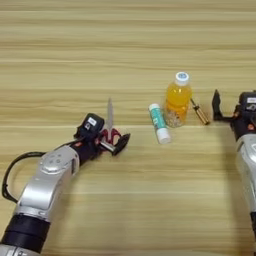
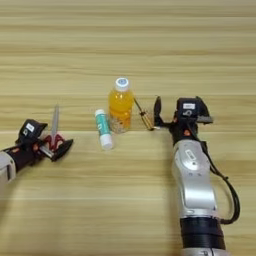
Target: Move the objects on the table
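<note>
Left gripper (image 1: 112, 137): at the left part of the table (image 1: 125, 50), low over the wood. Its two black fingers are spread around the red handles of the scissors (image 1: 110, 125); one finger (image 1: 121, 143) is on the right of the handles, the other on the left. They are apart by about the width of the handles. Whether they really press the handles, I cannot tell.

Right gripper (image 2: 177, 111): right of the middle group, low over the wood. The two fingers are wide apart; the left finger (image 2: 158, 110) stands just beside the handle of the screwdriver (image 2: 145, 119). Nothing is between the fingers.

Scissors: one pair, lying flat, blades pointing to the far side of the table.

Glue stick (image 2: 103, 128): one, white and green, lying flat, just left of the bottle.

Bottle (image 2: 120, 104): one, with orange juice and white cap, standing upright in the middle.

Screwdriver: one, thin, amber handle, lying at an angle just right of the bottle, between the bottle and the right gripper.

Count: four objects on the table, one of each kind.
</note>
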`<state>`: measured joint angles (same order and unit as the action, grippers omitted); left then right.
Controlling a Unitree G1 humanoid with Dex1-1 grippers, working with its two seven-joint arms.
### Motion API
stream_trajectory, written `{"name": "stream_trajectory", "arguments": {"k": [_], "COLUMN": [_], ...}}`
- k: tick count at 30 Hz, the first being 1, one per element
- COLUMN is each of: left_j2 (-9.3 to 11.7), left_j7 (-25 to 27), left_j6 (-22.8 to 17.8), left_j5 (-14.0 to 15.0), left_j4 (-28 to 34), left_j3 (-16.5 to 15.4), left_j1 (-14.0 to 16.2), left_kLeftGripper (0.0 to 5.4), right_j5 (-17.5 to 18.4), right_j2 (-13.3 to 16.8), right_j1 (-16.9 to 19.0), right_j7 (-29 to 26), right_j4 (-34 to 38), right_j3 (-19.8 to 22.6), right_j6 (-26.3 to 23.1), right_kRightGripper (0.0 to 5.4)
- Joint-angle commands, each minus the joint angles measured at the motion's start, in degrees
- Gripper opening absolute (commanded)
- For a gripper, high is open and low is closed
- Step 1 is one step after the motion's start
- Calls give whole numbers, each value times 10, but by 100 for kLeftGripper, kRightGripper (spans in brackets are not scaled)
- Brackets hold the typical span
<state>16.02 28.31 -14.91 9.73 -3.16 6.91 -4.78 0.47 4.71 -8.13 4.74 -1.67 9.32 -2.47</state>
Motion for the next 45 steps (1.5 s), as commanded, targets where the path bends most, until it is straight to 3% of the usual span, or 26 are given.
{"name": "stream_trajectory", "arguments": {"k": [1, 11, 17, 27, 35, 45], "left_j2": [-9, -19, -28, -9, -30, -66], "left_j7": [4, 8, 26, 110, 118, 94], "left_j6": [12, 33, 48, 36, 44, 52], "left_j5": [7, 10, 15, 50, 38, 4], "left_j4": [9, 17, 24, 66, 54, -40], "left_j3": [-6, -5, 5, 24, 50, 69], "left_j1": [-4, -13, -26, -29, -59, -127], "left_kLeftGripper": [539, 539, 539, 539, 539, 539], "right_j5": [-2, 1, -1, -2, -1, 2], "right_j2": [8, 34, 38, 38, 41, 37], "right_j1": [-11, -14, -16, -21, -24, -22], "right_j7": [27, 84, 88, 91, 95, 92], "right_j4": [-2, -12, -20, -32, -43, -39], "right_j3": [26, 98, 99, 100, 105, 99], "right_j6": [-3, 1, 2, 4, 6, 6], "right_kRightGripper": [540, 540, 540, 540, 540, 540]}}
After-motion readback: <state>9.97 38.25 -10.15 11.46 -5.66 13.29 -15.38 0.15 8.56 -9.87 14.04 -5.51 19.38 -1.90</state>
